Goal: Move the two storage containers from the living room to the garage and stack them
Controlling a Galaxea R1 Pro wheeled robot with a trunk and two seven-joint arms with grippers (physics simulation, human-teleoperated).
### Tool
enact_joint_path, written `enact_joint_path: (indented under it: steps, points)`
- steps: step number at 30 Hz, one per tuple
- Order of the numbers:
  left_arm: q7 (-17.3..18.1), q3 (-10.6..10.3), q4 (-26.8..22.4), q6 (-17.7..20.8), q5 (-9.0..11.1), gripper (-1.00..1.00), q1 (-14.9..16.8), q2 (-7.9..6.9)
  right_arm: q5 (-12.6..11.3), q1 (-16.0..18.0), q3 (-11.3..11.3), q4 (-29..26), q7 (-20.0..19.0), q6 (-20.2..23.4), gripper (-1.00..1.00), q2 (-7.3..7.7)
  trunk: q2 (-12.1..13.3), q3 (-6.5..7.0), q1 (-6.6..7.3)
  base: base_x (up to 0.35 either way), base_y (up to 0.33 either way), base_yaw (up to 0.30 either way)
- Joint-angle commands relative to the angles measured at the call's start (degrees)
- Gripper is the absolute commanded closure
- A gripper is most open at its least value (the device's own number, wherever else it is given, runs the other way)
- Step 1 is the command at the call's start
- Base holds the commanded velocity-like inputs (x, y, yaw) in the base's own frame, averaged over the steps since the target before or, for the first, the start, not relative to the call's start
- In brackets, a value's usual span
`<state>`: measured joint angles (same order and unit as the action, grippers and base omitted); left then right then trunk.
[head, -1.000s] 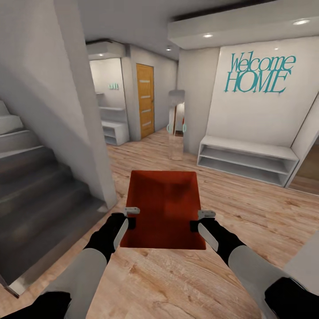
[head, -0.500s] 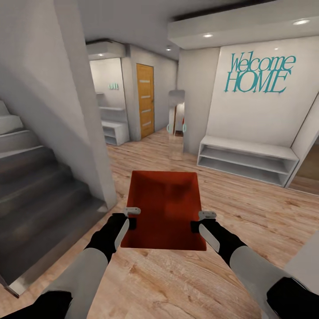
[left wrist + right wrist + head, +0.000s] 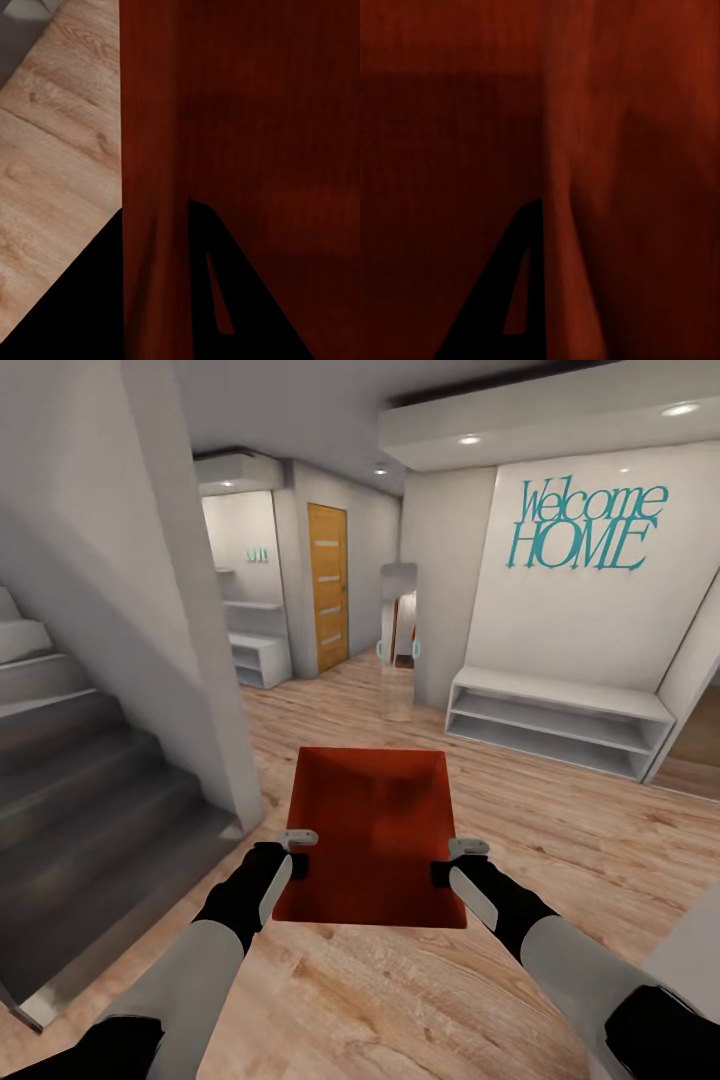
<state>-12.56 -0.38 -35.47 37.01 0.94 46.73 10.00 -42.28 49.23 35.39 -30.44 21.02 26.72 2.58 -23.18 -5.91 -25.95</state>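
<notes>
I hold one red-orange storage container (image 3: 370,830) level in front of me, above light wood-plank flooring. My left gripper (image 3: 297,850) is shut on its left wall and my right gripper (image 3: 452,858) is shut on its right wall. In the left wrist view the container wall (image 3: 225,135) runs between two dark fingers (image 3: 82,300). One dark finger (image 3: 502,300) lies against the red container wall (image 3: 585,150) in the right wrist view. The container is empty inside.
A grey staircase (image 3: 70,780) and a white slanted wall (image 3: 150,580) stand close on my left. A white low shelf bench (image 3: 555,720) sits under a teal "Welcome HOME" sign (image 3: 585,525). A wood-panelled door (image 3: 328,588) and a standing mirror (image 3: 398,640) lie ahead down the hallway.
The scene has stayed in place and the container sits a touch lower in view. Both grippers keep their hold.
</notes>
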Motion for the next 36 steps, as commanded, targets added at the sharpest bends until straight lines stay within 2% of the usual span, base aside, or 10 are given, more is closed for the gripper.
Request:
enact_joint_path:
  steps: [1,5,6,18,23,36]
  points:
    - [-0.45,-0.37,0.29,0.33,0.45,1.0,0.02,-0.33,-0.21,0.16,0.15,-0.32,0.6,-0.19,1.0,0.43,-0.13,-0.13,-0.05,0.159,0.0,0.0]
    - [-0.52,-0.41,0.39,0.34,0.47,1.0,0.02,-0.32,-0.24,0.16,0.19,-0.32,0.6,-0.1,1.0,0.46,-0.13,-0.13,-0.05,0.266,0.0,0.0]
    - [-0.53,-0.41,0.56,0.35,0.47,1.0,0.03,-1.38,6.6,0.16,-4.28,-0.32,0.6,-2.55,1.0,1.2,-0.13,-0.13,-0.05,0.312,0.0,0.0]
    - [-0.47,-0.41,0.57,0.43,0.58,1.0,0.02,-1.38,6.6,0.16,-4.34,-0.32,0.81,-2.61,1.0,1.21,-0.13,-0.13,-0.05,0.321,0.0,-0.018]
    - [-0.48,-0.41,0.57,0.43,0.64,1.0,0.03,-1.38,6.57,0.16,-4.37,-0.32,4.08,-2.64,1.0,0.91,-0.13,-0.13,-0.05,0.323,0.0,-0.227]
    - [-0.53,-0.41,0.57,0.43,0.67,1.0,0.03,-1.38,6.51,0.16,-4.37,-0.41,4.47,-2.64,1.0,0.93,-0.13,-0.13,-0.05,0.323,0.0,-0.242]
